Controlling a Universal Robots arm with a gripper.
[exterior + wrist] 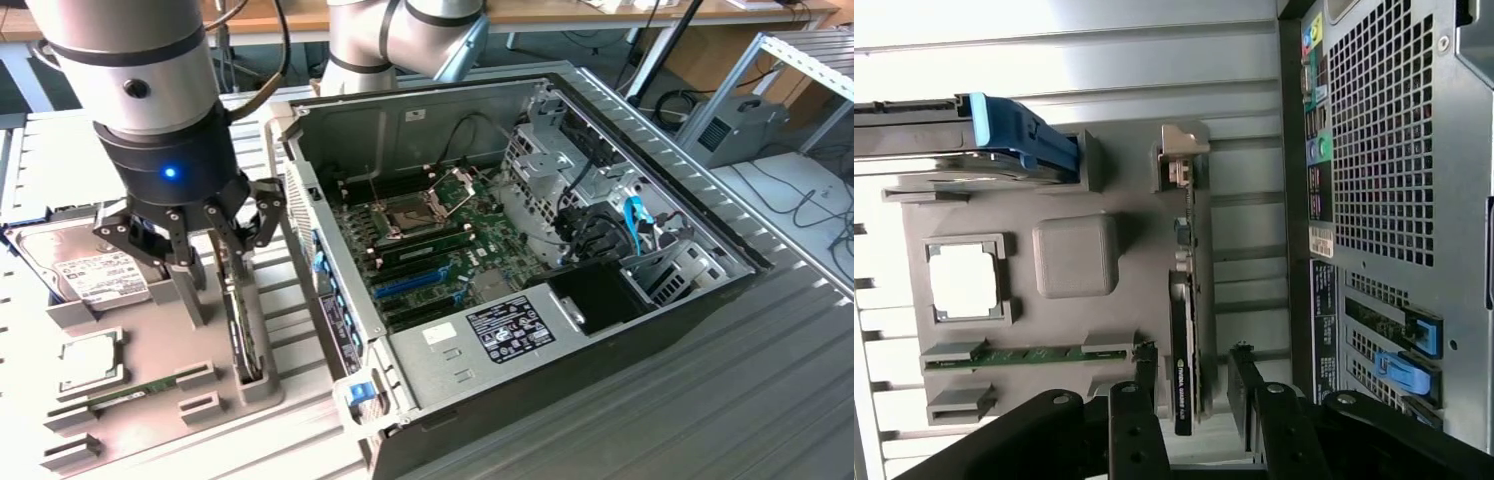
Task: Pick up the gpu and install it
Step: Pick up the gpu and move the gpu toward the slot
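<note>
**Wrist view: jaws part open, astride the gpu**

We see the gripper (1192, 368) with its jaws part open, one black finger (1146, 370) on each side of the gpu (1182, 310). A gap shows on both sides, so we make out no contact and nothing is held. The gpu stands on edge in a slot of the grey tray (1139, 300). Its silver bracket end points away from the jaws and its other end sits between the fingertips.

In the exterior view the gripper (216, 300) hangs over the tray (154, 340). The gpu (248, 345) stands upright under it, just beside the open case (400, 125), on the exterior view's left of that case.

White lettering on the gpu's edge near the jaws seems to read NVIDIA. The hard drive (96, 272) carries a white label and the case holds a black sticker (510, 330); we cannot read either.
</note>
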